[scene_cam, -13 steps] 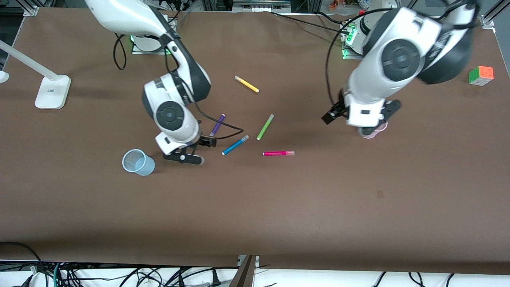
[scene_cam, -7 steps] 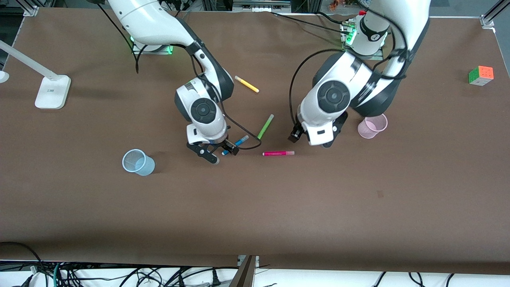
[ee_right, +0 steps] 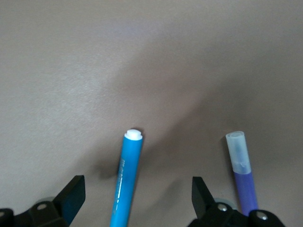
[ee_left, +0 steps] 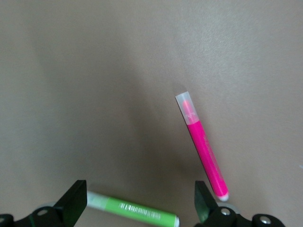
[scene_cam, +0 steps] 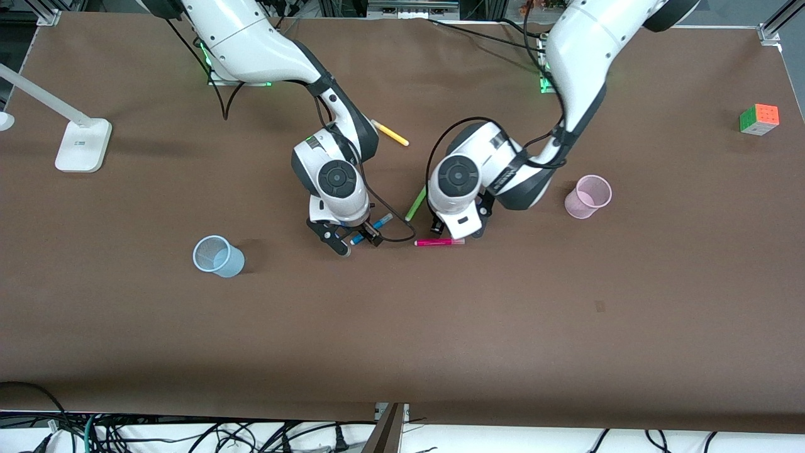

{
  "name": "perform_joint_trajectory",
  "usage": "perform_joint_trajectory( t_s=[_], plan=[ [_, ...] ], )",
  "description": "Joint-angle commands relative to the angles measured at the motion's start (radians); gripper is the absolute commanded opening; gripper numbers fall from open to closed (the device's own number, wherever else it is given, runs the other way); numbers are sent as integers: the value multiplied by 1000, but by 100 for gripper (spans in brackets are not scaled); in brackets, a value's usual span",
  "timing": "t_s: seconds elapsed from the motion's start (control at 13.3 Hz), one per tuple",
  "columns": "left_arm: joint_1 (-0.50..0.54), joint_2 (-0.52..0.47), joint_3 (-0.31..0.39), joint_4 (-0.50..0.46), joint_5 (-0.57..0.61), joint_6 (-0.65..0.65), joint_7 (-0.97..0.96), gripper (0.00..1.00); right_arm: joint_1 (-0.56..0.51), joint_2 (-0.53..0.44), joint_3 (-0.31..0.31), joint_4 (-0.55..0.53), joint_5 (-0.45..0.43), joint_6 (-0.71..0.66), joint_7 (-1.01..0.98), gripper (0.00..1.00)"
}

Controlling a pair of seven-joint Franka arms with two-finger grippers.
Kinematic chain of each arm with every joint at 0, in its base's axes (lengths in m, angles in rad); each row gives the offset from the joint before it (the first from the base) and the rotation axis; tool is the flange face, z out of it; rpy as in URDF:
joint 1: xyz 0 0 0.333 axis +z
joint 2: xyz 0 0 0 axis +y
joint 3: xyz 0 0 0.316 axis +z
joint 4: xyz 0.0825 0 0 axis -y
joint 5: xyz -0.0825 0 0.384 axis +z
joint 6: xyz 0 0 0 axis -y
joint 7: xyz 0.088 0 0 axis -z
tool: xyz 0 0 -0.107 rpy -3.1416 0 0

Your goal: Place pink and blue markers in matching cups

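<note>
Both arms have swung in toward the middle of the brown counter since the earlier frames. The right claw now hangs low over the slim blue felt marker, its fingers spread wide with the marker lying between them, untouched. The left claw, once by the pale pink translucent plastic cup, is now over the bright pink felt marker, fingers likewise apart and holding nothing.

Each marker lies flat on the counter. The pale blue translucent plastic cup stands upright toward the right arm's end, the pink cup upright toward the left arm's end, both well apart from the markers.

Seen from the wrists, a dark purple pen lies beside the blue marker, and a lime-green pen near the pink one.
</note>
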Motion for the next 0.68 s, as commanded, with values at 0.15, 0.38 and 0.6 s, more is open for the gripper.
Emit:
perform_joint_trajectory(
  t_s=[0.15, 0.38, 0.6],
  plan=[
    [-13, 91, 25, 26, 43, 127, -83, 100, 7, 25, -7, 19, 50, 26, 25, 83],
    [-11, 99, 48, 35, 35, 171, -82, 100, 8, 34, -7, 19, 50, 29, 25, 64],
    [-11, 123, 68, 36, 35, 242, -82, 100, 4, 33, -7, 20, 50, 29, 22, 7]
  ],
)
